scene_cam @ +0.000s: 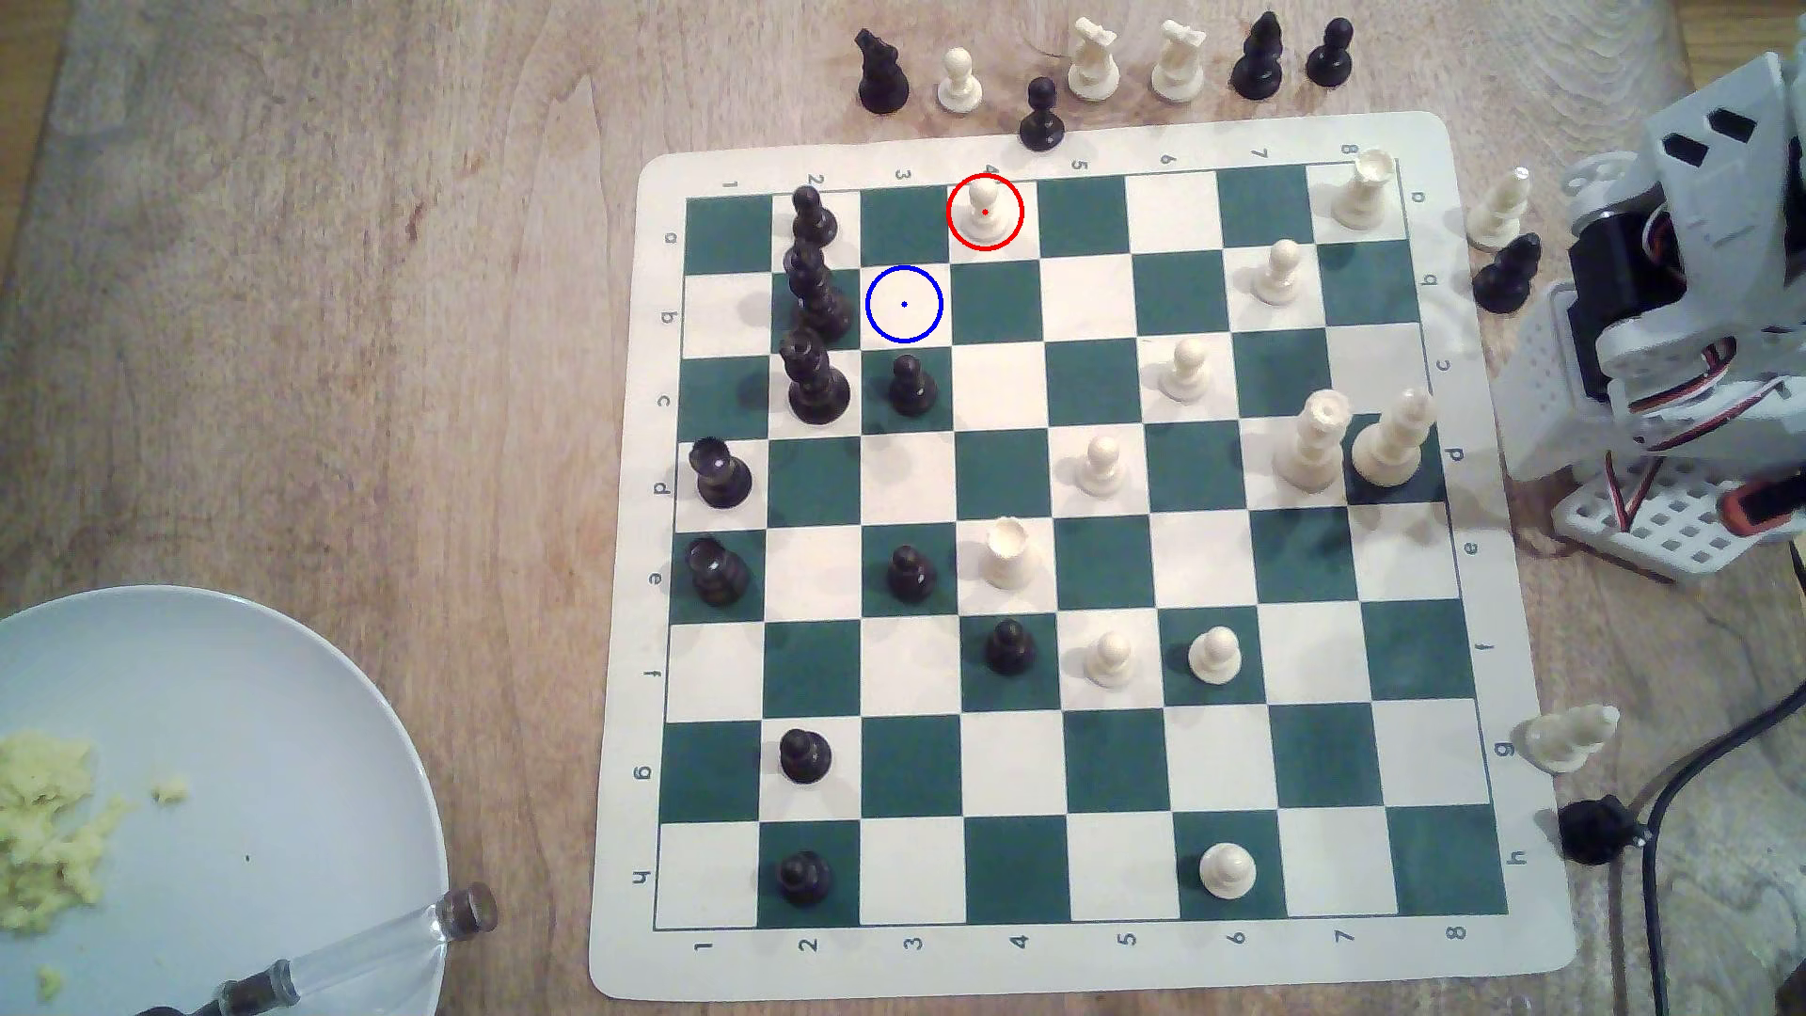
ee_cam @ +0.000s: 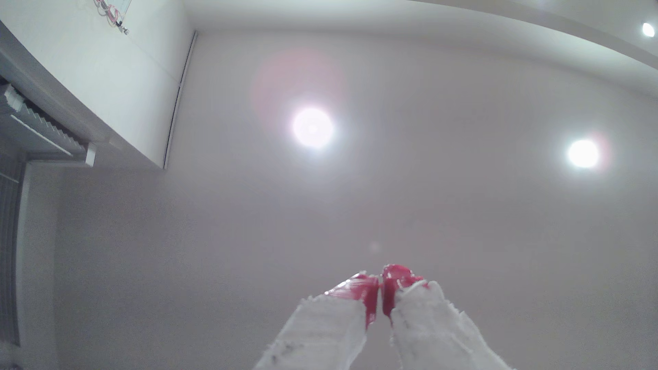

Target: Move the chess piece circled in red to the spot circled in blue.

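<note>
The plate [scene_cam: 293, 703] with yellow crumbs sits closest to the exterior camera, at the exterior view's lower left, a glass-handled utensil [scene_cam: 362, 952] resting across its rim. Moving rightward over bare wooden table [scene_cam: 293, 293] comes the board [scene_cam: 1055, 962], its near-left files held by black pieces: a tall one stands just left of the blue-ringed square [scene_cam: 904, 305], and a black pawn [scene_cam: 911, 386] sits one square nearer the camera than that square.

The red-ringed pawn [scene_cam: 984, 213] stands upright on the board's far edge row, one square to the exterior view's right of the target and one row farther back, so the move is a short diagonal. The target square itself is bare.

By its look the pawn is light, hard, smooth plastic; a judgement is that it will tip or slip easily if pinched on the ball head. The narrow neck just under the head looks the safest hold, taken from straight above, with care for the tall black pieces beside the target.

Further right are cream pieces, then the arm [scene_cam: 1681, 322], folded at the exterior view's right edge, well apart from the pawn. In the wrist view the gripper [ee_cam: 380, 284] points at the ceiling, its red-tipped fingers [ee_cam: 366, 295] pressed together with nothing between them.
</note>
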{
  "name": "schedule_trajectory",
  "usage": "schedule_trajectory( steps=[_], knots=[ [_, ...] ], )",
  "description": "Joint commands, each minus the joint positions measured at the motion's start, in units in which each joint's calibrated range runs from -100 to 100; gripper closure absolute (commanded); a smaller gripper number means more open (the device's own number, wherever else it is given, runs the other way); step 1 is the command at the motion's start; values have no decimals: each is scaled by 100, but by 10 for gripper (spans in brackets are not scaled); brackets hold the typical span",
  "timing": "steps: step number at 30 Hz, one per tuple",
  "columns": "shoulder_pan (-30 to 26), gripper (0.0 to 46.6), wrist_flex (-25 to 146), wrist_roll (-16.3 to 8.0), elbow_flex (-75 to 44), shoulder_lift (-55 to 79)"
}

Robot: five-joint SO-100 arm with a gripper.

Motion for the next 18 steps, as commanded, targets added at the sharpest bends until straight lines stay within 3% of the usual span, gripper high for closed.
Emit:
schedule_trajectory(
  steps=[1, 9, 11, 12, 18],
  knots=[
    [260, 464, 748, 5, 126, -28],
    [338, 464, 1666, 5, -55, -20],
    [252, 464, 2861, 5, -408, -20],
    [237, 464, 4393, -15, -780, -20],
    [565, 464, 7841, -34, -1360, -20]
  ],
)
